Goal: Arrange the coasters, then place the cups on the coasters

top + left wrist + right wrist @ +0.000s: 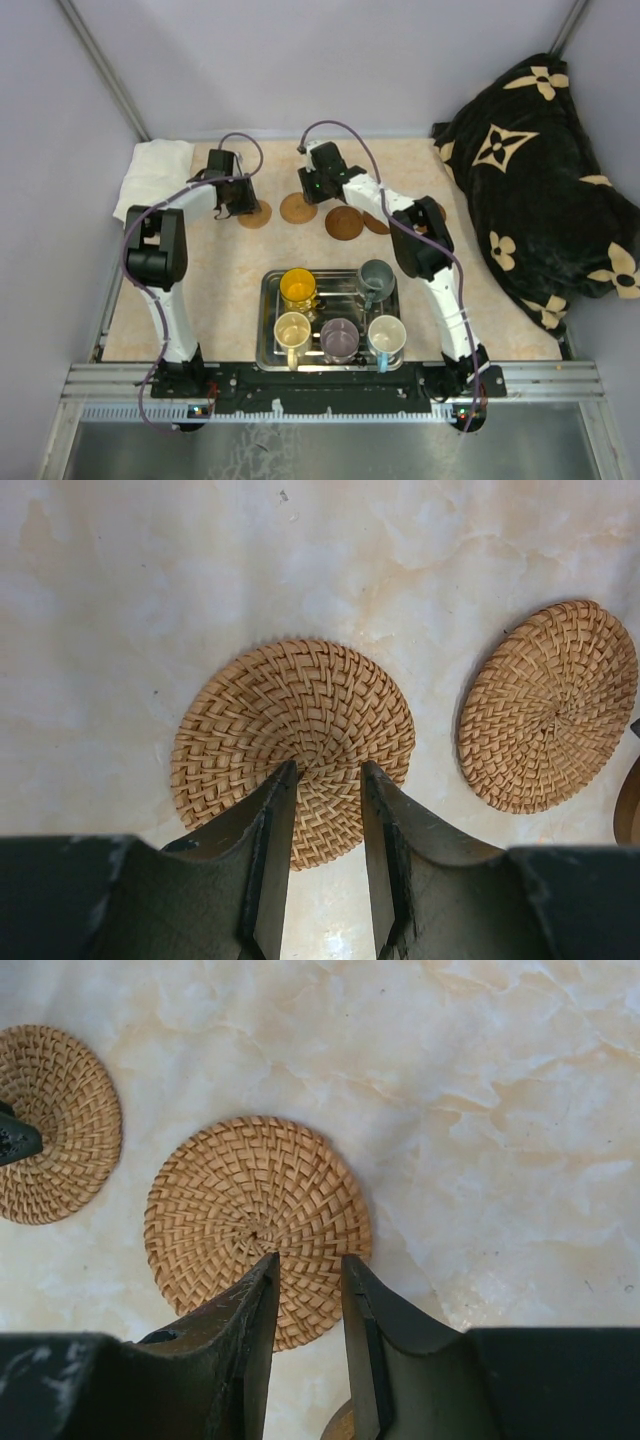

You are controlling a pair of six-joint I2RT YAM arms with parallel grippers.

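Observation:
Several woven round coasters lie flat in a row across the far half of the table. My left gripper [239, 206] [329, 770] hovers over the leftmost tan coaster [256, 214] [292, 735], jaws a little apart with nothing between them. Just above the second tan coaster [298, 208] [255, 1225], my right gripper [311, 192] [310, 1260] is likewise open and empty. Three darker coasters [344, 222] [377, 223] follow to the right. The cups stand in the steel tray [268, 352]: yellow [298, 288], dark grey [376, 278], cream [292, 330], purple [339, 340], white with a blue handle [386, 338].
A white cloth [155, 170] lies at the far left corner. A black blanket with tan flowers [540, 170] fills the right side. Grey walls close in the table at the back and left.

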